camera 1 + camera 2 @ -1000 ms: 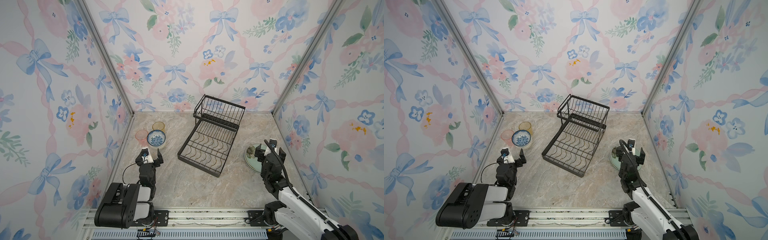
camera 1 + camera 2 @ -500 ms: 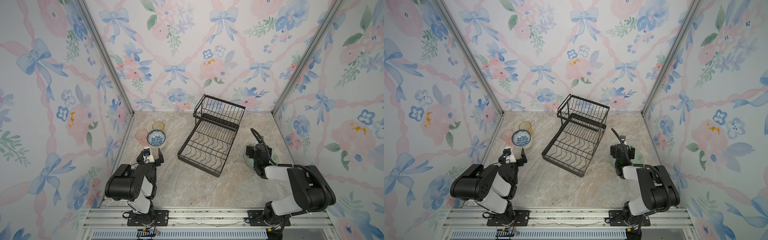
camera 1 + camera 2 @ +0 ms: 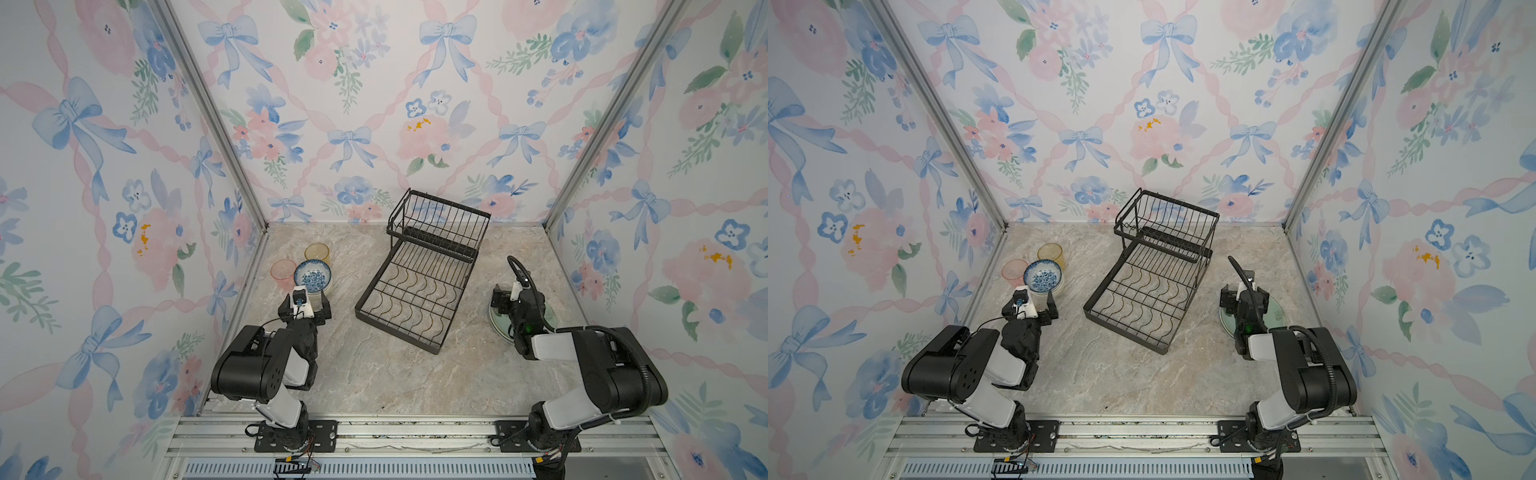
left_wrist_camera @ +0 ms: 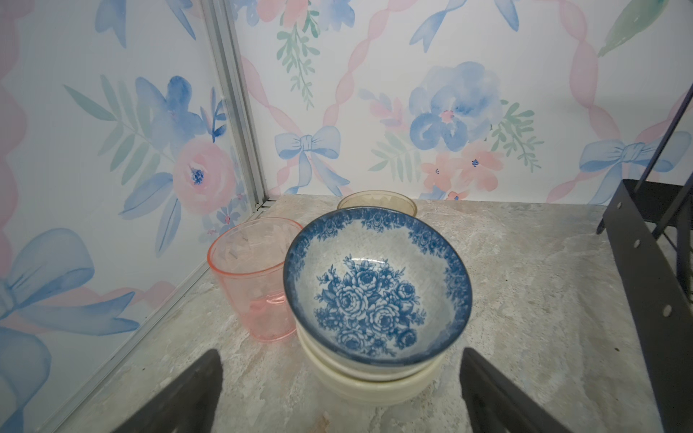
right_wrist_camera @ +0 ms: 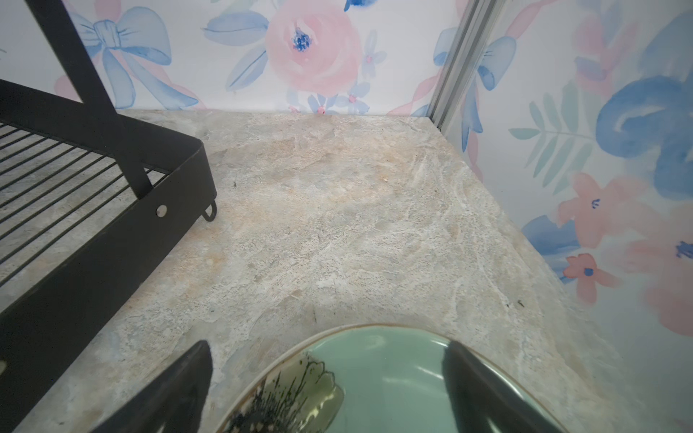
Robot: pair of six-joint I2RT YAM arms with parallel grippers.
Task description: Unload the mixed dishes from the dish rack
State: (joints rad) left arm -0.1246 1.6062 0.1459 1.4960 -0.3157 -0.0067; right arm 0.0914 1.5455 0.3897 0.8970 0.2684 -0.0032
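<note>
Top views, rack: The black wire dish rack (image 3: pixel 432 248) sits at a slant in the middle of the marble-look worktop (image 3: pixel 374 365). Its raised basket tier is at the back edge and its long flat tray runs toward the front.
Top views, bowl and tumblers: The blue-and-white bowl (image 3: pixel 313 276) stands near the left edge, toward the back-left corner. The pink tumbler (image 3: pixel 283 270) is just beside it on the wall side, and the yellow tumbler (image 3: pixel 317 252) is just behind it.
Top views, plate: The pale green plate (image 3: pixel 498 325) lies flat between the rack and the right edge, partly hidden under the right arm.
Top views, left gripper: The left gripper (image 3: pixel 305 309) is released and grasps nothing, low over the worktop just in front of the bowl.
Top views, right gripper: The right gripper (image 3: pixel 517 300) is spread wide and empty above the plate's rack-side rim.
Left wrist, stack: The blue-and-white bowl (image 4: pixel 375 292) sits tilted on top of nested cream bowls (image 4: pixel 375 386). Both tumblers stand upright, and a rack corner (image 4: pixel 645 270) shows at the side.
Left wrist, fingers: The two dark fingers (image 4: pixel 195 393) flank the stack's near side. Whether they touch it cannot be told.
Right wrist, plate: The pale green plate (image 5: pixel 393 367) carries a dark floral print near its rim.
Right wrist, fingers: One finger (image 5: pixel 480 390) crosses over the plate and the other lies over bare worktop. Whether either touches cannot be told.
</note>
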